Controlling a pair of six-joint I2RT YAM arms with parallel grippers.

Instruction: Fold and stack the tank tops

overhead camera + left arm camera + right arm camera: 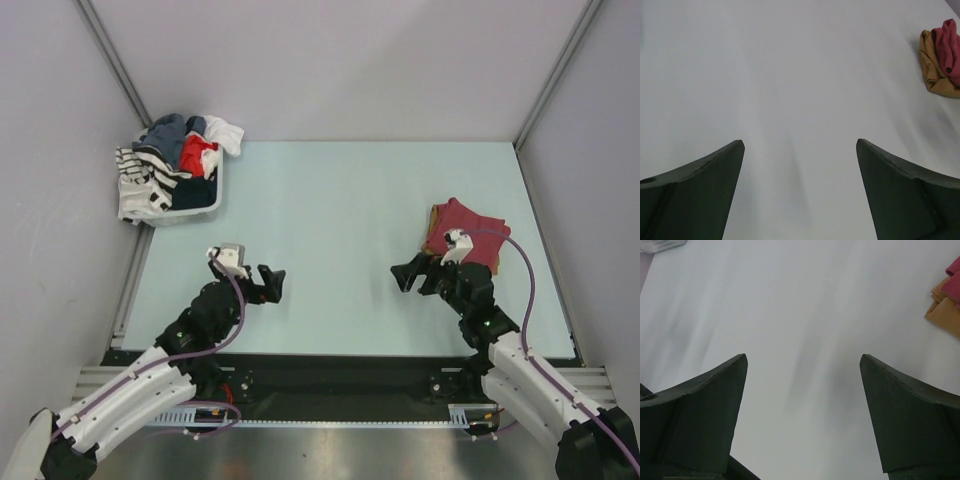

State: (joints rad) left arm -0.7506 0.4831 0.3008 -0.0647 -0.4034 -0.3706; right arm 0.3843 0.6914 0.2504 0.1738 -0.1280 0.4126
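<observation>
Folded dark maroon cloth tank top (472, 222) lay on top of a tan-brown cloth tank top (432, 238), the tan edge peeking out on the side toward table centre. I saw the pair on the right side of the pale green table (340, 210), just beyond the right gripper (408, 275). The wrist hid its near edge, so I couldn't call a long axis; it looked roughly squarish. Right gripper jaws were spread wide, holding nothing, pointed toward table centre with the pair off to their right. Left gripper (272, 283) was also spread and empty, well apart from the pair. The white basket of mixed clothes (217, 190) sat at the far left corner. I judged the left arm nearer for any next top, with bare table between.
</observation>
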